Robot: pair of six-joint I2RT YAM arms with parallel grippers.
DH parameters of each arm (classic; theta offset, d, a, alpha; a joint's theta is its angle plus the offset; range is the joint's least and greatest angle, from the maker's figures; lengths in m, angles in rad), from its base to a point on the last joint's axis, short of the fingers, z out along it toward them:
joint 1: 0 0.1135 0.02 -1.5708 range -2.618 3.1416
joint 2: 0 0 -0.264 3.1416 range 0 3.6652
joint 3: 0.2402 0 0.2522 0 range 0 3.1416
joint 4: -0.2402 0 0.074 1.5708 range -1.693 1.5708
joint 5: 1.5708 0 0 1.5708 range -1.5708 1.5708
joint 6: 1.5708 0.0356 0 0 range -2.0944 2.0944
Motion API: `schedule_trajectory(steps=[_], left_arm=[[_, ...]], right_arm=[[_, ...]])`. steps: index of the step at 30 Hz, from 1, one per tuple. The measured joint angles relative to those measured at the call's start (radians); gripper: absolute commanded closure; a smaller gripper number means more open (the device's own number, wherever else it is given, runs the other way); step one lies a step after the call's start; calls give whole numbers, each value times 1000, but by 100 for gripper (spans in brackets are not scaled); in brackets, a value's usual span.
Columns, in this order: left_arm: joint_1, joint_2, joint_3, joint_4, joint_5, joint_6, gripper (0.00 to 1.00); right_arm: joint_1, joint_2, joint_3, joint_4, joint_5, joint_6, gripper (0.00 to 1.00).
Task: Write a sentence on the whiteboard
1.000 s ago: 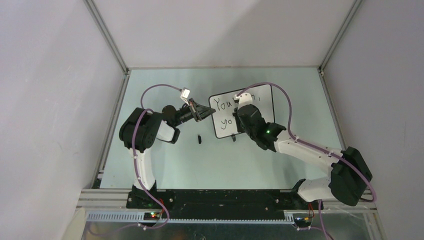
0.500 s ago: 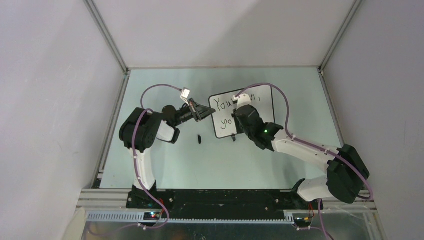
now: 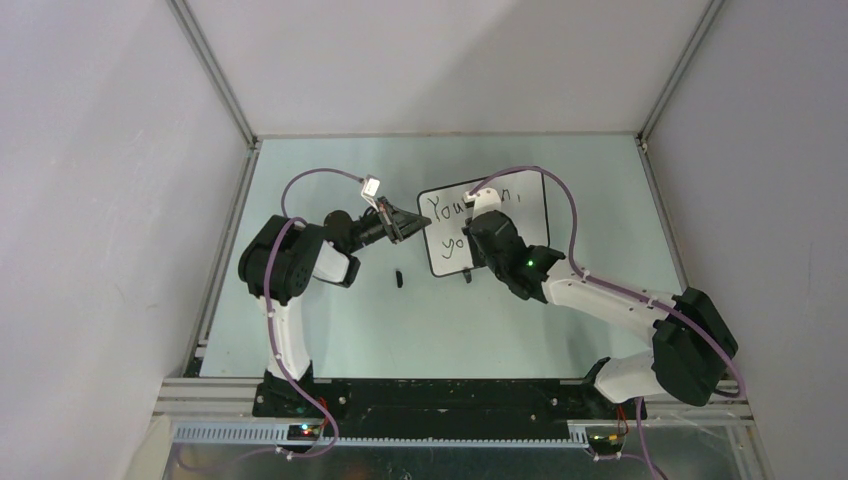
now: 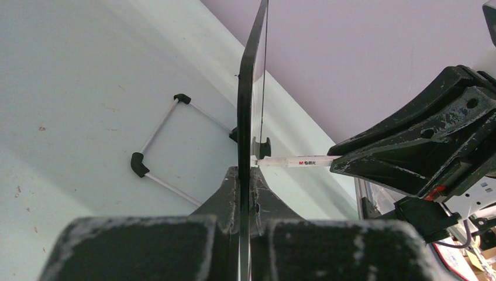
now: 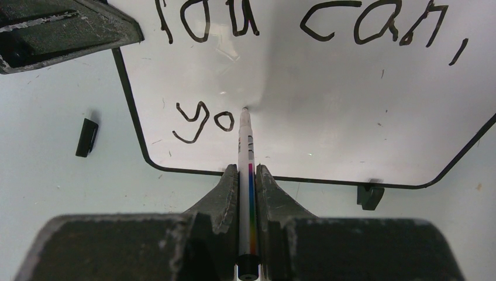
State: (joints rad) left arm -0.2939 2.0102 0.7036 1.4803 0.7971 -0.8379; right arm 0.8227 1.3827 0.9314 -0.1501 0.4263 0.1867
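The whiteboard stands on the table. The left wrist view shows it edge-on, its edge pinched in the closed left gripper. The right wrist view reads the sentence plainly: "You can," then "yo". The right gripper clamps a marker, tip touching the board beside the "o".

This is a robotics lab test cell, not a home or office. A pale green counter is boxed in by bare grey wall panels set in aluminium framing rising from the counter's far corners. A left arm and a right arm are bolted to a black base plate at the counter's near edge. Purple cables loop over them, and small indicator lights glow just below that edge.
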Motion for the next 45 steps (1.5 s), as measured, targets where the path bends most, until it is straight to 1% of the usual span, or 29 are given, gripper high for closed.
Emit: schedule_trajectory(steps=[25, 45], left_arm=[[0, 0, 0, 0, 1, 0, 100], [0, 0, 1, 0, 0, 0, 100]], right_arm=[[30, 13, 0, -61, 66, 5, 100], [-5, 11, 15, -61, 30, 4, 100]])
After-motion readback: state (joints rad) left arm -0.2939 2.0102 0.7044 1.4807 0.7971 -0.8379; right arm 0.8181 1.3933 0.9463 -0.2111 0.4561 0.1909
